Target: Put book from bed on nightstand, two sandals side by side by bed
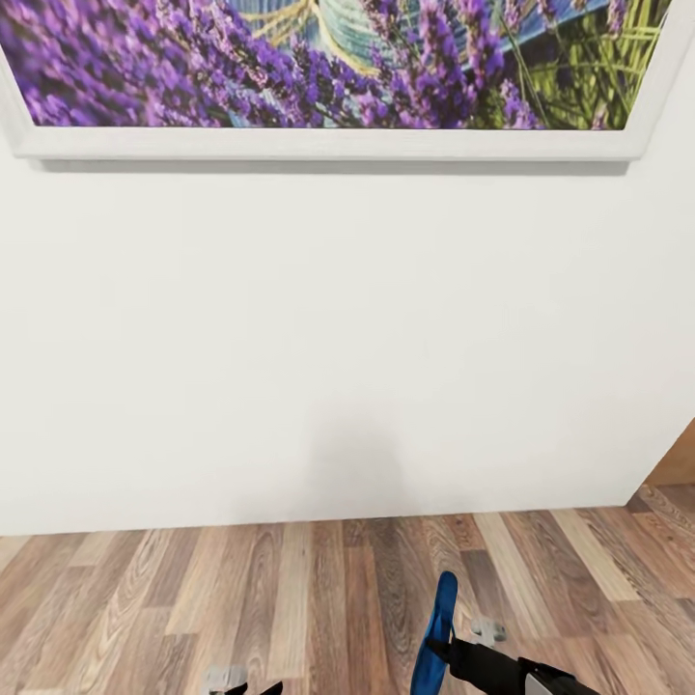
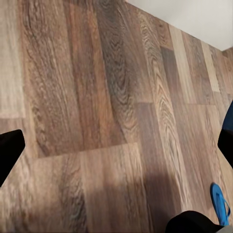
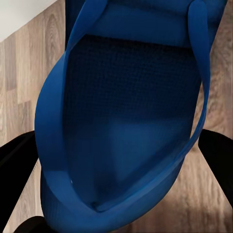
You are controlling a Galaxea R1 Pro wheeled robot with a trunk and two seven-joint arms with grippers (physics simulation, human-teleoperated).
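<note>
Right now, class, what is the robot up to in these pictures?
The robot faces a white wall hung with a lavender picture, above a wood-plank floor. Its right tool is shut on a blue sandal, holding it on edge above the floor; the right wrist view shows the sandal between the fingers. The left tool is open and holds nothing. Bed, book and nightstand are out of frame, so the sandal is not yet placed.

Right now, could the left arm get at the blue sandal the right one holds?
Probably yes. The sandal stands on edge in the right fingers, and the left fingers hang open beside it over the floor, nothing between.
</note>
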